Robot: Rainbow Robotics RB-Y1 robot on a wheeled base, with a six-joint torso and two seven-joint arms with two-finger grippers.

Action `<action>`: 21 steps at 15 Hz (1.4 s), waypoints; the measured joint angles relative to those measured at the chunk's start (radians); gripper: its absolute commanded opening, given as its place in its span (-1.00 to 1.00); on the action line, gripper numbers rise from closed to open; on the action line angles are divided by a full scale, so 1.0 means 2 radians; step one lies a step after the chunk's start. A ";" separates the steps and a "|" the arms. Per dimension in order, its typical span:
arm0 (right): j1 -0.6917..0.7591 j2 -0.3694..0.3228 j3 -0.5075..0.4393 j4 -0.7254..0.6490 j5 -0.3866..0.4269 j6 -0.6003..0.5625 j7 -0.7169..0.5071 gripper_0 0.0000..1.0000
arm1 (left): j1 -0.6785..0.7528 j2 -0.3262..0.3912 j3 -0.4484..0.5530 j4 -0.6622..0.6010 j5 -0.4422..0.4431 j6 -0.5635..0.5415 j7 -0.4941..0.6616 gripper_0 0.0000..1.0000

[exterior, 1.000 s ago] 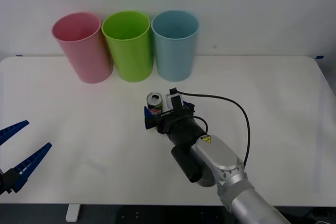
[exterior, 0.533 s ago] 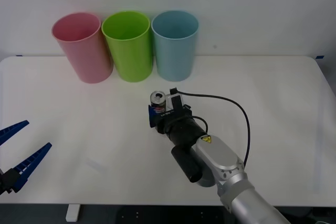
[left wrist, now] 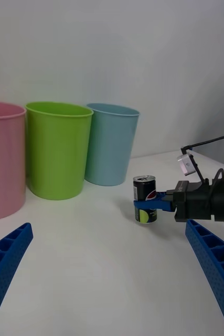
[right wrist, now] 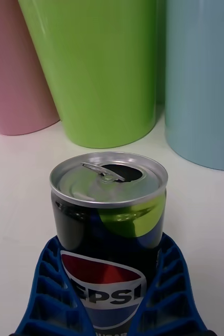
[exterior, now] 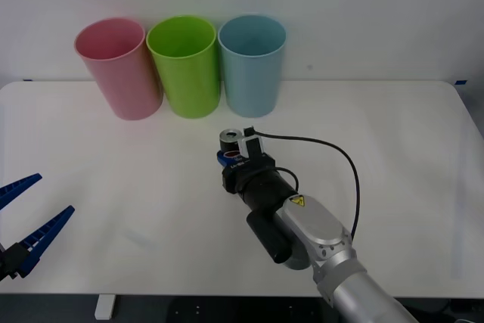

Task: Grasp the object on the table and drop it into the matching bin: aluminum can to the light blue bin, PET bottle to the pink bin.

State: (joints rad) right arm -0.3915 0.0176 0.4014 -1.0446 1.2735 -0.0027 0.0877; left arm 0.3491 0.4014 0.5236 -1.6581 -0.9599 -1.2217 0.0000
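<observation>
The aluminum can (exterior: 228, 140), dark with a silver top and a red-white-blue label, stands upright at the middle of the white table (exterior: 393, 134). My right gripper (exterior: 226, 159) is shut on the can's lower body; in the right wrist view its blue fingers (right wrist: 164, 283) clasp both sides of the can (right wrist: 109, 210). The left wrist view shows the can (left wrist: 145, 199) gripped from the side. Behind it stand the light blue bin (exterior: 252, 64) and, farther left, the pink bin (exterior: 117, 67). My left gripper (exterior: 54, 194) waits open at the table's near left edge.
A lime green bin (exterior: 185, 64) stands between the pink and light blue bins, all three side by side along the far edge. A black cable (exterior: 333, 149) loops from the right wrist. White tabletop stretches to the left and right of the can.
The right gripper has closed on the can. The left arm has not moved.
</observation>
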 measured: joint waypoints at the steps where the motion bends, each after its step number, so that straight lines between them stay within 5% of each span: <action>1: 0.000 0.000 -0.001 -0.002 0.000 -0.002 0.000 -1.00 | 0.000 0.000 0.000 0.000 0.000 0.000 0.000 1.00; 7: 0.041 -0.010 -0.001 -0.072 0.006 -0.006 -0.007 -1.00 | 0.000 0.000 0.000 0.000 0.000 0.000 0.000 1.00; 21: 0.199 -0.153 -0.004 -0.385 0.028 -0.023 -0.136 -1.00 | 0.000 0.000 0.000 0.000 0.000 0.000 0.000 1.00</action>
State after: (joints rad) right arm 0.0059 -0.2891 0.3929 -1.8152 1.3294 -0.0495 -0.1838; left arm 0.3490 0.4014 0.5236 -1.6581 -0.9599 -1.2217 0.0000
